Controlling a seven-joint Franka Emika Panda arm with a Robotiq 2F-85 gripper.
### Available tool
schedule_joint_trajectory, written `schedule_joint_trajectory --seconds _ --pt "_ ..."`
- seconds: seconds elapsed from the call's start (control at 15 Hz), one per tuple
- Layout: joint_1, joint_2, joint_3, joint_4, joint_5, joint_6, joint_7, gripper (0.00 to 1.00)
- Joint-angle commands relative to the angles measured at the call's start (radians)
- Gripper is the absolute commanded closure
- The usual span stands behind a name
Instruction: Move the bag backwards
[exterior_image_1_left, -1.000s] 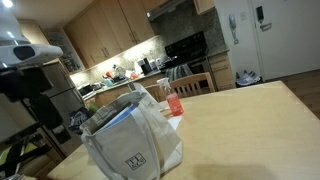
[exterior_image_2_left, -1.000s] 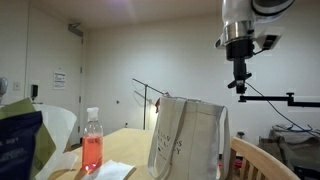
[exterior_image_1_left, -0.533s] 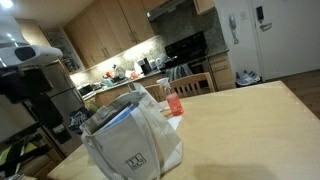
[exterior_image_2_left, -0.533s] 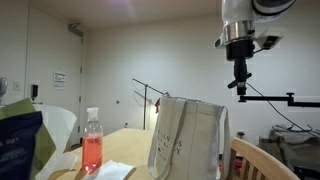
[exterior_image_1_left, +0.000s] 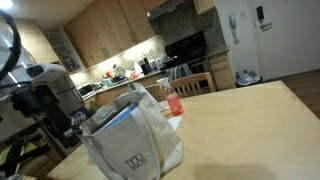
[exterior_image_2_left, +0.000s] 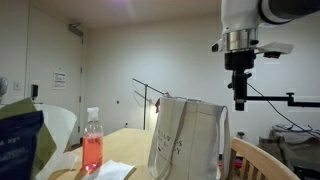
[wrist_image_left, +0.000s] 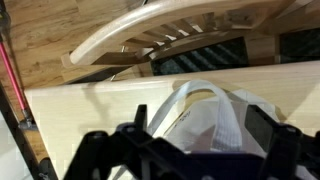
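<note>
The bag (exterior_image_1_left: 130, 138) is a large off-white fabric tote with a small dark square logo, standing upright near the table's edge. In an exterior view the bag (exterior_image_2_left: 190, 140) has my gripper (exterior_image_2_left: 238, 103) hanging above its right side, apart from it. From the wrist view the bag (wrist_image_left: 205, 118) lies directly below, its white handles looped up between my dark fingers (wrist_image_left: 262, 125). My gripper (wrist_image_left: 197, 140) is open and holds nothing.
A clear bottle of red liquid (exterior_image_1_left: 173, 101) stands behind the bag on the wooden table (exterior_image_1_left: 245, 120); the bottle (exterior_image_2_left: 92, 150) stands on white paper. A green packet (exterior_image_2_left: 18, 145) is nearby. A wooden chair (wrist_image_left: 170, 25) stands past the table edge.
The arm has come down toward the bag and the wrist has turned. The bag and bottle have not moved.
</note>
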Motion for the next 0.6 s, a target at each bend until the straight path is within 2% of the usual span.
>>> schedule_joint_trajectory --seconds 0.0,0.13,0.2,0.53 --pt "-0.018 0.049 0.011 -0.033 -0.074 0.138 0.089 0.0" --pt "-0.038 0.079 0.015 -0.047 -0.117 0.223 0.145 0.0" --pt "-0.009 0.053 0.0 -0.035 -0.08 0.158 0.094 0.0" --pt "-0.01 0.065 0.0 -0.038 -0.085 0.17 0.101 0.0"
